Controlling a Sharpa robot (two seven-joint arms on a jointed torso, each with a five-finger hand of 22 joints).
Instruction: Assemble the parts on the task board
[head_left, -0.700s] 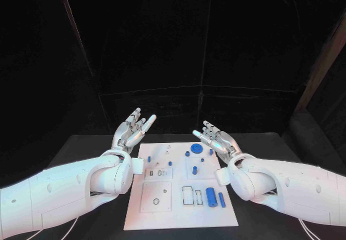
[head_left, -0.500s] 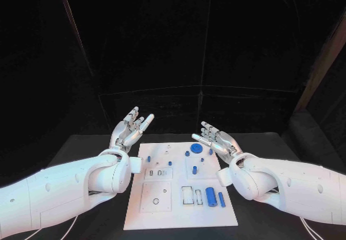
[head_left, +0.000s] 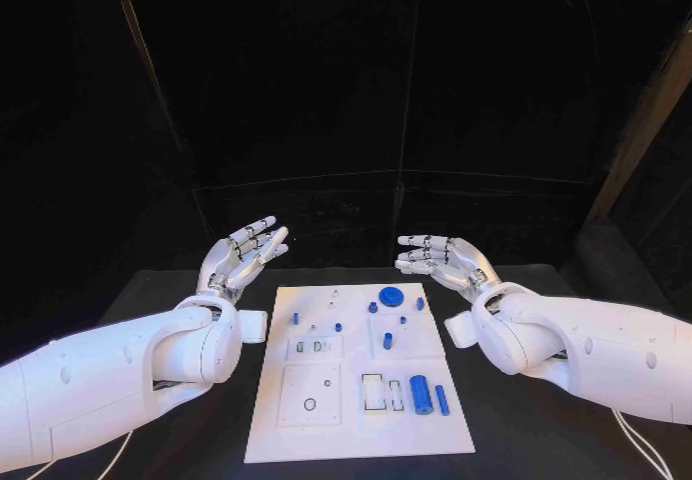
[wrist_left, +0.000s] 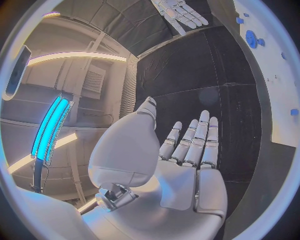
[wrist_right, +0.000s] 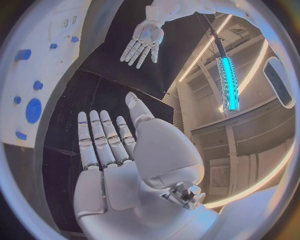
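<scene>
Left hand (head_left: 240, 254) is raised above the table (head_left: 173, 300), off the far left corner of the task board (head_left: 361, 420). Palm facing inward, fingers straight and spread, nothing held. The left wrist view shows the same: palm bare, fingers (wrist_left: 194, 140) extended side by side.

Task board lies flat in the middle of the table, between the two arms. Neither hand touches it. Parts on the board, left to right: a small blue peg (head_left: 296, 318) near its left edge; a small blue piece (head_left: 338, 326) just right of that; a black ring (head_left: 310, 404) in the near left panel; a round blue disc (head_left: 392, 295) at the far end; a short blue cylinder (head_left: 388, 340) near the centre; a larger blue cylinder (head_left: 420, 392) lying in the near right area, with a thin blue bar (head_left: 441, 400) just beside it on the right.

Right hand (head_left: 444, 258) is raised off the far right corner of the board, palm facing inward, fingers apart, nothing in it. Right wrist view confirms an empty palm with fingers (wrist_right: 100, 140) straight.
</scene>
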